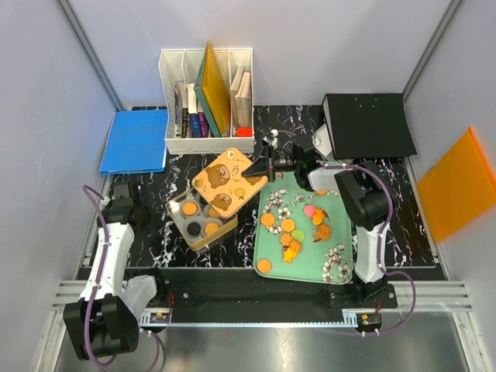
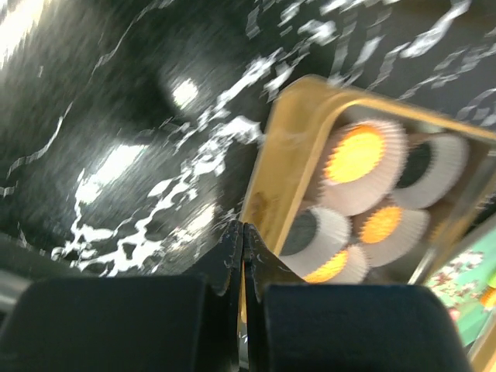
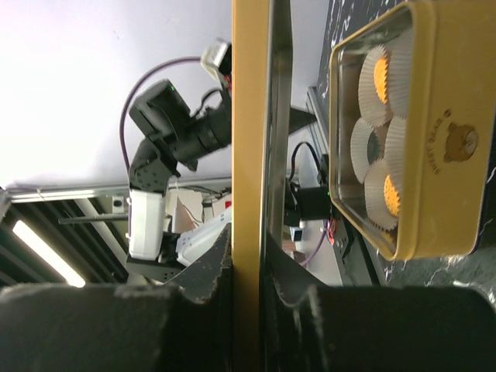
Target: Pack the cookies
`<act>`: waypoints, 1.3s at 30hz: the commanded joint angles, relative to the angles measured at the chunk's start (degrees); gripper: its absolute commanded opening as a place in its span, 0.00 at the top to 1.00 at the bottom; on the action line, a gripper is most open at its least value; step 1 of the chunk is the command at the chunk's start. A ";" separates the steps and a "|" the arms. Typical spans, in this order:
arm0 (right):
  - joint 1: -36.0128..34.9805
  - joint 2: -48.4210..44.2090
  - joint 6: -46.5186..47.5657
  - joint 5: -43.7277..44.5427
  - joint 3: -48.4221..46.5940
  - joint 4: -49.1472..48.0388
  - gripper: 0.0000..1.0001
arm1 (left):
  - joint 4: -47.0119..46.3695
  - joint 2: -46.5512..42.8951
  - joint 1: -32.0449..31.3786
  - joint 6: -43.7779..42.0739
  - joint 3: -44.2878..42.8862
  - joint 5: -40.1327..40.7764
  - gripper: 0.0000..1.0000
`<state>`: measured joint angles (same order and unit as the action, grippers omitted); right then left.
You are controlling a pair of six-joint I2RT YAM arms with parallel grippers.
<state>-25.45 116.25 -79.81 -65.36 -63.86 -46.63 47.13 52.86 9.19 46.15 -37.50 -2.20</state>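
Loose cookies (image 1: 298, 229), mostly orange with a pink and a green one, lie on the mint-green tray (image 1: 306, 262). The yellow tin (image 1: 201, 219) left of it holds paper cups with orange and black cookies (image 2: 355, 153); they also show in the right wrist view (image 3: 380, 74). My right gripper (image 1: 260, 167) is shut on the edge of the tin's bear-print lid (image 1: 229, 180), held tilted above the tin's far side; the lid edge (image 3: 249, 116) runs between the jaws (image 3: 248, 240). My left gripper (image 1: 133, 211) is shut and empty (image 2: 242, 229), low beside the tin's left wall (image 2: 287, 155).
A white file organizer (image 1: 205, 101) with books stands at the back. A blue folder (image 1: 134, 139) lies back left, a black box (image 1: 368, 124) back right, an orange sheet (image 1: 457, 182) on the right wall. The left arm (image 3: 147, 225) shows beyond the lid.
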 commanded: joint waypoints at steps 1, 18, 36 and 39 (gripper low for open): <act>-0.65 3.02 -4.48 1.64 -3.47 -9.35 1.00 | 0.68 -0.74 -1.72 3.50 1.54 0.97 1.00; -3.90 10.58 4.57 1.47 -5.05 1.45 1.00 | -4.86 7.69 -2.69 4.21 6.38 -4.57 1.00; -7.33 14.18 10.99 2.52 -6.81 9.72 0.81 | -8.64 11.56 -2.78 3.60 7.44 -6.94 1.00; -7.33 13.48 12.82 3.13 -6.63 12.08 0.67 | -8.90 11.83 -2.86 3.51 7.52 -7.47 1.00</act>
<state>-32.53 129.32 -69.93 -63.86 -69.65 -39.53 40.10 64.27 6.52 49.98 -30.35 -7.77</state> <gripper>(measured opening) 0.246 0.005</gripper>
